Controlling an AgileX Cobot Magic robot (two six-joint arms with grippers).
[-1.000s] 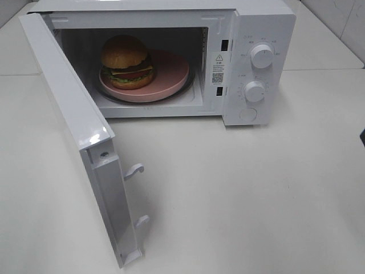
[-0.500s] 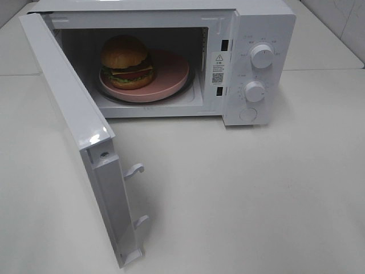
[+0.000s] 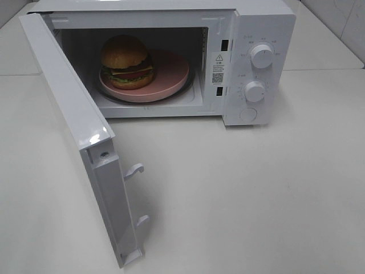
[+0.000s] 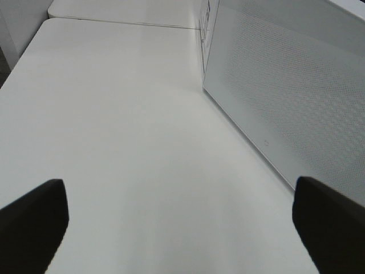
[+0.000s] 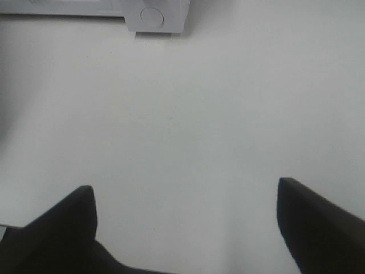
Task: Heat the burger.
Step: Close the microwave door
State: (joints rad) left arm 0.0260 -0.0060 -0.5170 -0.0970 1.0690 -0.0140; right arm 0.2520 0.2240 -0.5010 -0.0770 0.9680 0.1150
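A: Which step is in hand now, in your opinion?

B: I judge that the loading is done. The burger (image 3: 126, 61) sits on the pink plate (image 3: 171, 71), toward the left part of it, inside the microwave (image 3: 265, 23). The door (image 3: 63, 91) stands wide open, swung out to the front over the counter (image 3: 256, 200). So the step in hand is to shut the door.

A: And the pincers?

B: The left pincer (image 4: 182, 220) is spread wide and holds nothing. Its camera looks along the outer face of the door, which is near. The right pincer (image 5: 191, 220) is spread also and empty, above bare counter in front of the control panel. Neither of them shows in the high view.

A: What does the next move call for?

B: I think the left arm should push on the outer face of the door, near the free edge, and follow its arc until the latch hooks (image 3: 134, 169) catch in the body. After this a knob must be turned, probably by the right pincer.

A: Please count the things.

B: One burger, one plate, one microwave with one door. On the panel are two round knobs, the upper knob (image 3: 262, 56) and the lower knob (image 3: 254, 91), and one round button (image 3: 248, 115) under them. On the door edge are two hooks. And two pincers.
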